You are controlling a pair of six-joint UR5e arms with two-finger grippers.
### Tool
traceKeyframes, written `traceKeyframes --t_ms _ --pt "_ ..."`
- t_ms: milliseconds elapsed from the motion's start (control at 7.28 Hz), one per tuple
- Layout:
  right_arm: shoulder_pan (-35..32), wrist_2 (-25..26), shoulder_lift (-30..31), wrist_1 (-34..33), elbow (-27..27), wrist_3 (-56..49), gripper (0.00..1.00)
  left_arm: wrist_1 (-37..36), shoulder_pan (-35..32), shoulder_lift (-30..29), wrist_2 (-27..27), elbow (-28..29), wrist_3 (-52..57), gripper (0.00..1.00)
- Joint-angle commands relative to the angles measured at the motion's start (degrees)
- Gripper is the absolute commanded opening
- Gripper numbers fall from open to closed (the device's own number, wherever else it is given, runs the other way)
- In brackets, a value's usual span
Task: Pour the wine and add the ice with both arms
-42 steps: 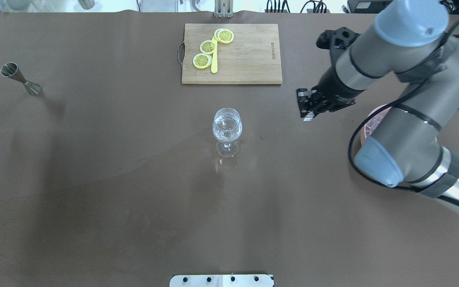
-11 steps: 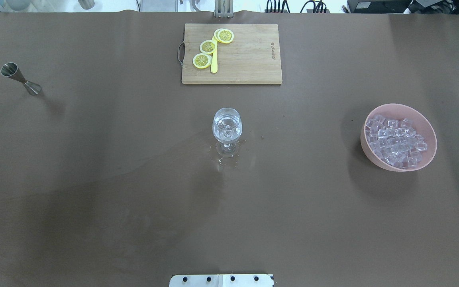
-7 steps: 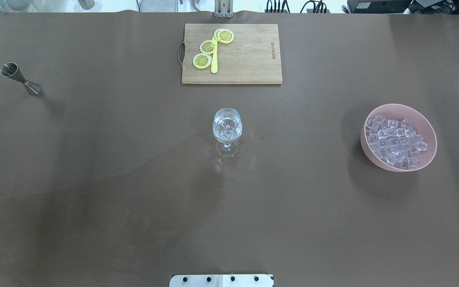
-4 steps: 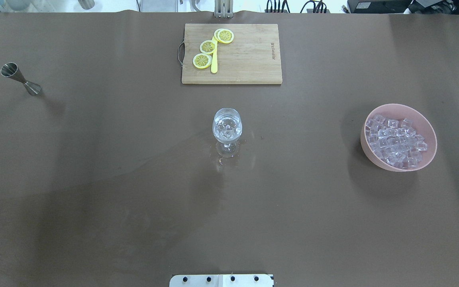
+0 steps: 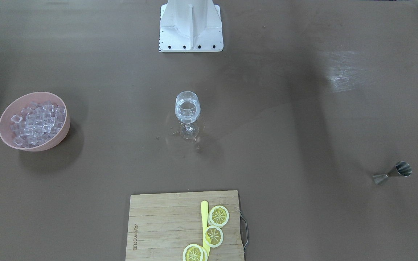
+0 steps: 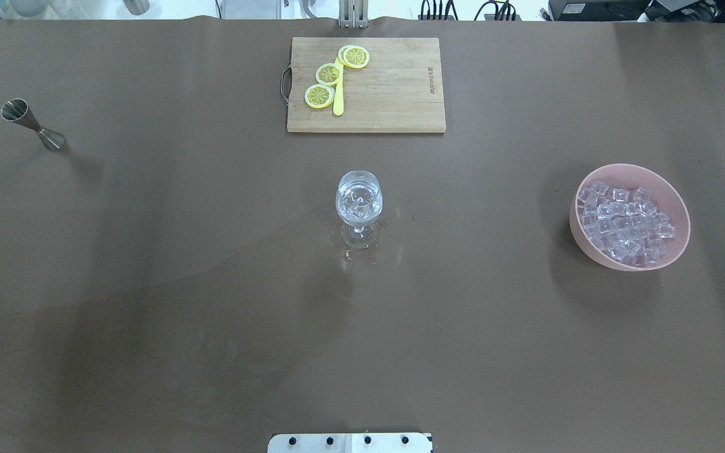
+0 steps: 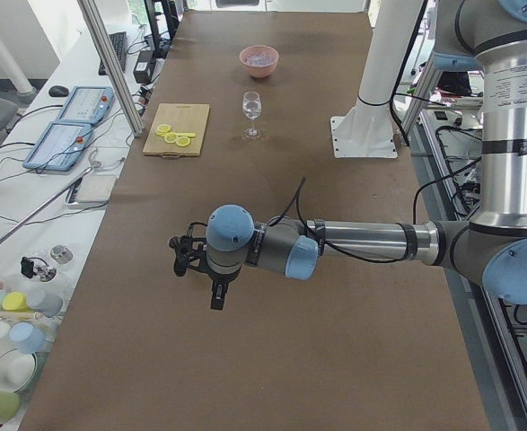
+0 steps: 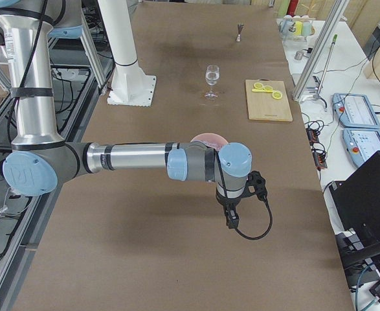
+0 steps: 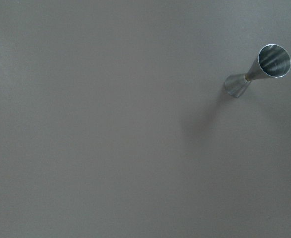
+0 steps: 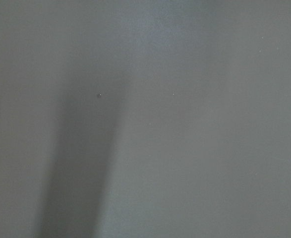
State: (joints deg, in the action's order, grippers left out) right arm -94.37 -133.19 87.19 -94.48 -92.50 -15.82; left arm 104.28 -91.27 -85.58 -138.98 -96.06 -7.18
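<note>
Brown table covering [image 6: 148, 283] fills both wrist views, and no finger shows in either. The left gripper [image 7: 216, 296] and the right gripper [image 8: 232, 217] appear only in the side views, small and dark, so I cannot tell whether either claw stands wide or narrow. Each hangs above the table near one of its ends. A pink bowl [image 6: 683, 211] sits just beyond the right gripper, and in the right side view that arm's wrist hides most of it. The ice [image 6: 623, 221] is heaped in the bowl as glossy, colourless cubes. The wine glass [image 6: 358, 234] stands upright well away from both grippers, mid-table. The wine [image 6: 359, 194] in it is clear as water, and a cube or so sits in it, hard to tell from the liquid. A steel jigger [image 9: 258, 72] stands below the left gripper, off to one side.
</note>
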Motion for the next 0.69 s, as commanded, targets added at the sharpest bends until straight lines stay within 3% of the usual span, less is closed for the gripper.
traceKeyframes --t_ms 0,550 --pt "0.0 -0.1 0.4 -0.1 -0.3 -0.1 1.00 1.3 0.2 -0.1 0.3 -1.7 0.0 0.99" --pt "-0.1 0.1 1.1 0.2 -0.3 0.2 1.00 3.2 0.0 0.8 -0.1 -1.8 0.1 0.99"
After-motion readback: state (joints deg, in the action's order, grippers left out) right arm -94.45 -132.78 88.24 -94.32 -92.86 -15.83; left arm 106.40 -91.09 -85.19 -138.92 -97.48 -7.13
